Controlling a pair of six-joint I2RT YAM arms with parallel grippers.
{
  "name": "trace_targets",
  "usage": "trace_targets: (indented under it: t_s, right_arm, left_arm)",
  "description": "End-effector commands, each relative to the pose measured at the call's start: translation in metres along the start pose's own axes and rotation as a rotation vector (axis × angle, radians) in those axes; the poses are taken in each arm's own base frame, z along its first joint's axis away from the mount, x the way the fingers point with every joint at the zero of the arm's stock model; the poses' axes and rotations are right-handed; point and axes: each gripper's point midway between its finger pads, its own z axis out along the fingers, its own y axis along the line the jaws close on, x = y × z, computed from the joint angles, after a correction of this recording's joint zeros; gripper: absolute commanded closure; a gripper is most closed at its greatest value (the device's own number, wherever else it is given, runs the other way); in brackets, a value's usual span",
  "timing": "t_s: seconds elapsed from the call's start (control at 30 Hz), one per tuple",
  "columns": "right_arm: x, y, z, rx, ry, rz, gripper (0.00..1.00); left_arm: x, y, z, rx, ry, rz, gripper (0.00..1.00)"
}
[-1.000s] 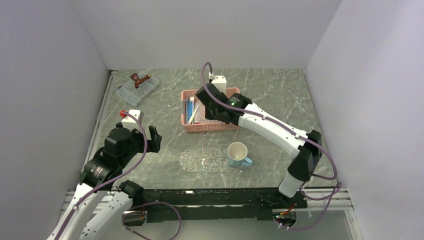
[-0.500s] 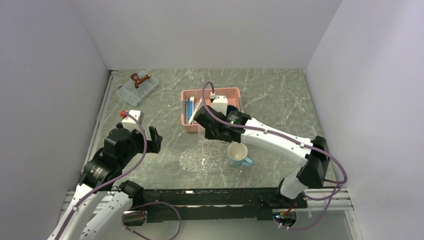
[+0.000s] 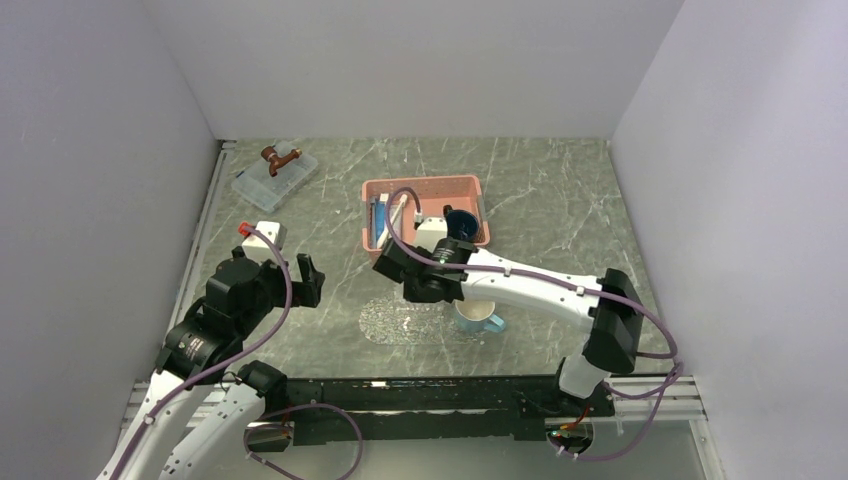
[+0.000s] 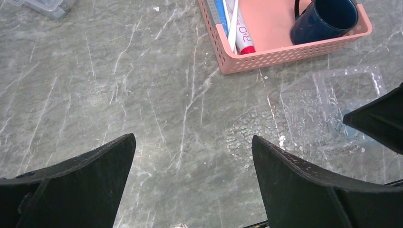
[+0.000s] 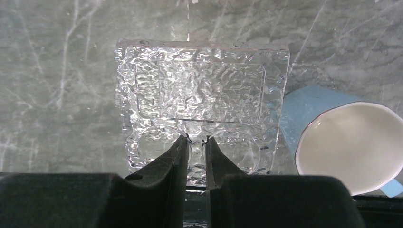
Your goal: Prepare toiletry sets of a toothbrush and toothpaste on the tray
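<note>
Clear bumpy tray, pale-blue mug, pink lattice basket, dark-blue mug, grey white-veined table

The tray is clear, bumpy, glossy (glass or plastic), the table smooth veined stone.

A lab test cell: plain white walls enclosing a marbled table.

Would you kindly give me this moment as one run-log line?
left gripper open | right gripper above tray, jaws nearly together, grip unclear | no set on tray yet | toothbrush, toothpaste in pink basket
</note>
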Motion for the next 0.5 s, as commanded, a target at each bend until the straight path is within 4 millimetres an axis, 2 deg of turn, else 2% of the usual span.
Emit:
trace_targets:
  t_s: [0.0, 0.2, 0.47]
  right_arm:
    - [0.003, -0.001, 0.000, 0.032, -0.006, 0.041, 1.00]
    - [0.020, -0.005, 0.011, 0.030, 0.028, 0.042, 1.00]
    - [0.033, -0.002, 0.019, -0.007, 0.054, 0.028, 1.00]
  left_arm:
    - [-0.009, -0.005, -0.002, 0.026, -0.038, 0.005, 0.01]
    - [-0.008, -0.005, -0.001, 0.026, -0.035, 0.007, 0.01]
    - [-0.008, -0.004, -0.001, 0.022, -0.035, 0.005, 0.01]
